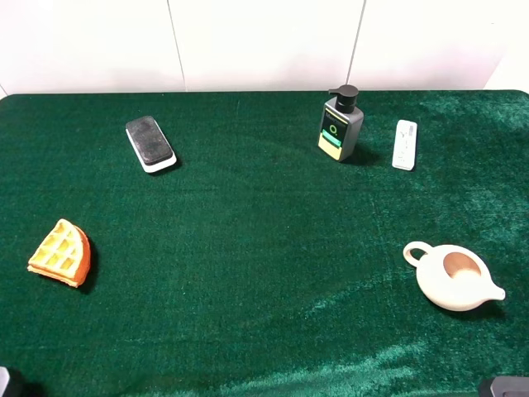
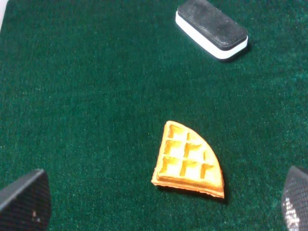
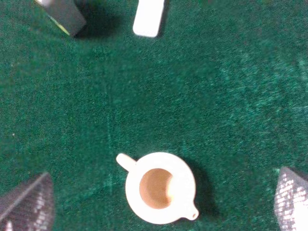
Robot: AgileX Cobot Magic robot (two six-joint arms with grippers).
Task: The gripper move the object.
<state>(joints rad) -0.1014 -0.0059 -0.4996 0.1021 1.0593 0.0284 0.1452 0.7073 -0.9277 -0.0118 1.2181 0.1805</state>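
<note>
The object, a slim white cassette (image 1: 404, 144), lies flat at the back right of the green cloth, just right of a pump bottle (image 1: 340, 124). One end of it shows in the right wrist view (image 3: 148, 17). My right gripper (image 3: 159, 227) is open and empty, its fingers (image 3: 29, 204) spread wide; it is low at the front right, well short of the cassette, with a white spouted cup (image 3: 159, 187) between them. My left gripper (image 2: 159, 211) is open and empty at the front left, its fingers (image 2: 24, 202) apart on either side of a waffle piece (image 2: 188, 161).
A black-topped white-edged slab (image 1: 150, 143) lies at the back left, also in the left wrist view (image 2: 211, 28). The waffle piece (image 1: 60, 252) is at the left edge. The cup (image 1: 453, 276) sits at the right front. The bottle corner shows in the right wrist view (image 3: 62, 14).
</note>
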